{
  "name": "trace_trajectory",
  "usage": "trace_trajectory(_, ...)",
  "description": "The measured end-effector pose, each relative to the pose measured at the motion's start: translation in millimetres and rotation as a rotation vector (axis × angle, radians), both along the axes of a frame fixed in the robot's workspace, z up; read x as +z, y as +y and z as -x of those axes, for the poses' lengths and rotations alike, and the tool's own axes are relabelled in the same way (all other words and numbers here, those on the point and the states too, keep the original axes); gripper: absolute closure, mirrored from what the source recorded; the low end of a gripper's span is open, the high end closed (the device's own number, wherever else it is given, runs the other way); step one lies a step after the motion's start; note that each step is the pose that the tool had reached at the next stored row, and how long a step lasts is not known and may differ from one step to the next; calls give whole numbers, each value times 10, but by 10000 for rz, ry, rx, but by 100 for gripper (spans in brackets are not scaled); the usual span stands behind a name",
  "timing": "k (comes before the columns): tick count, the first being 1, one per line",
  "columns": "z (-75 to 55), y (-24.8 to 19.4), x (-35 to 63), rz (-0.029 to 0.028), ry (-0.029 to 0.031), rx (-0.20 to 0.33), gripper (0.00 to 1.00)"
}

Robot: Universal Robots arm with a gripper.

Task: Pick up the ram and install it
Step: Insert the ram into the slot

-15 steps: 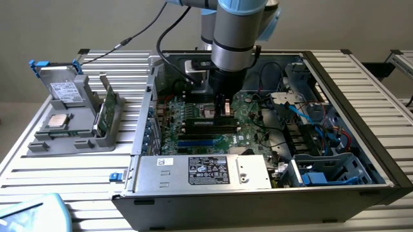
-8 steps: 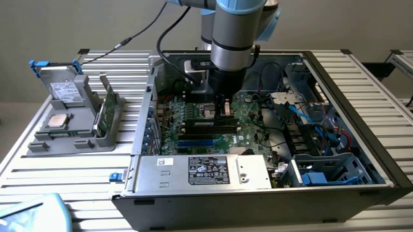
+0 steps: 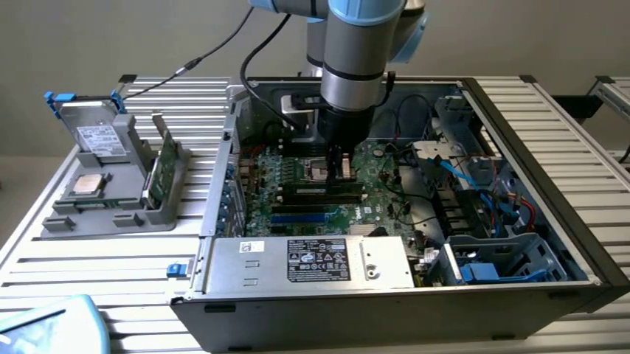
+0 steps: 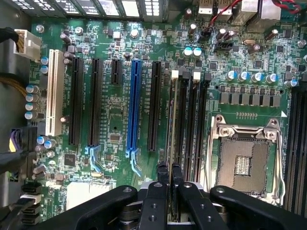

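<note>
Green ram (image 4: 171, 125) in gripper (image 4: 169, 170), CPU socket (image 4: 243, 160) near

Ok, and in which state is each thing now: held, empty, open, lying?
fingers: shut on the ram
ram: held on edge along a memory slot; seated or not, cannot tell
processor socket: empty
computer case: open, side panel off
processor chip: lying flat in the grey holder
drive: standing in the same holder

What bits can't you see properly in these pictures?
How far down the ram sits: edge-on in the wrist view, behind the hand in the exterior view.
Power supply label: exterior view, print too small.
Pale blue thing at the exterior view's bottom left: cut off by the edge.
</note>
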State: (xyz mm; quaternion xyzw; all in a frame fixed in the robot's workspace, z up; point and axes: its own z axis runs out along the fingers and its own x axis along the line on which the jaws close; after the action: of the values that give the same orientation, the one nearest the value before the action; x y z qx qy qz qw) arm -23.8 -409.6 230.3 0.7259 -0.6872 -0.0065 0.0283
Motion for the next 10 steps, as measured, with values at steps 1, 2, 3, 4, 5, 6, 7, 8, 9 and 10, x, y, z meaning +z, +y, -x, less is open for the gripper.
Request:
trace_trajectory(1,0,1,-7,5,0,0,86)
trace_trajectory(2,0,1,-14,10,0,-1,86)
trace_trajectory(3,0,1,-19,15,0,-1,86)
trace_trajectory(4,0,1,-23,19,0,0,86)
trace_trajectory(5,1,0,-22,26,2,-1,86)
trace_trajectory(6,1,0,-23,28,4,0,86)
trace_trajectory(7,1,0,-23,29,7,-1,86)
trace_trajectory(8,1,1,-26,27,7,-1,86)
trace_trajectory(9,0,2,-30,26,6,-1,86)
trace_trajectory(10,0,2,-33,27,6,-1,86)
